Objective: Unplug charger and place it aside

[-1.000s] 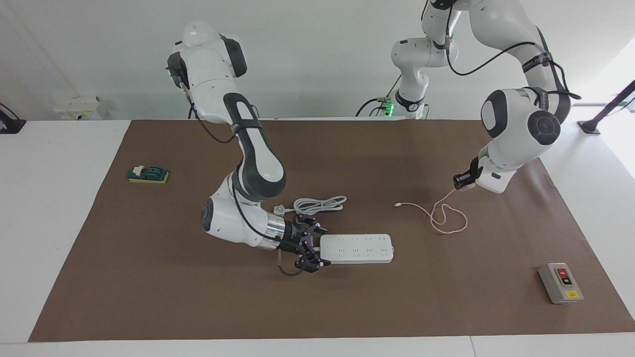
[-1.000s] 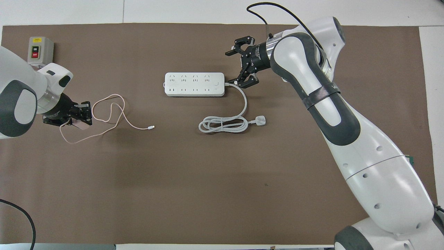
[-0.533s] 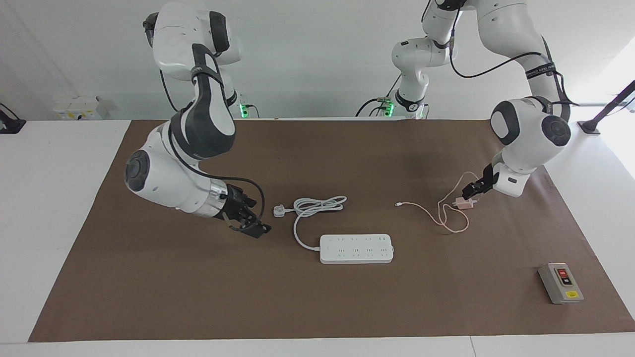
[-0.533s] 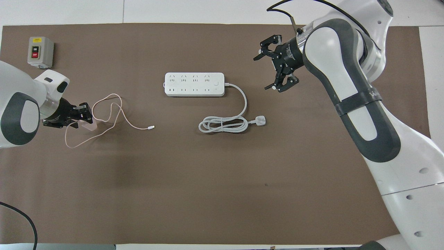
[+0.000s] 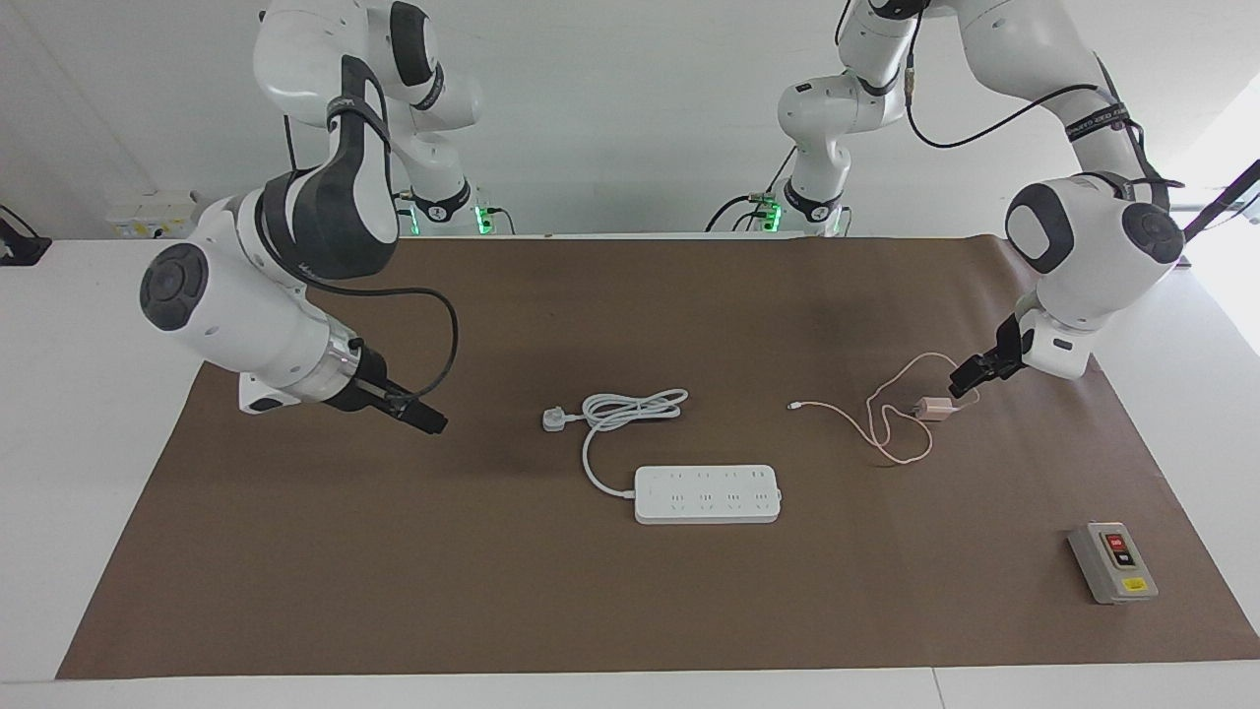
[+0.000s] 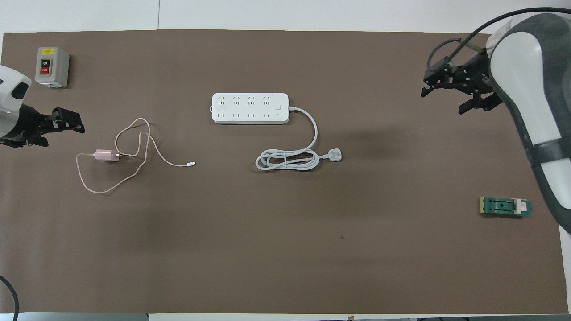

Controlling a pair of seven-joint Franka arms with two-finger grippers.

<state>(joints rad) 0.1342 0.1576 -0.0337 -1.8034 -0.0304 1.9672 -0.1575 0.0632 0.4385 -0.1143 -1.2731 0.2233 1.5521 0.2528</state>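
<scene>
Backing off cleanly is what I want: the charger (image 5: 935, 410) lies on the counter (image 5: 689, 611), well apart from the power strip (image 5: 707, 493). Left claw (image 5: 975, 371) hangs wide well above it and off to one side, holding nothing; right claw (image 6: 455, 96) spread wide, moving away.

Charger (image 6: 105, 154) on mat (image 6: 285, 249), well apart from power strip (image 6: 250, 108), toward left arm's end
</scene>
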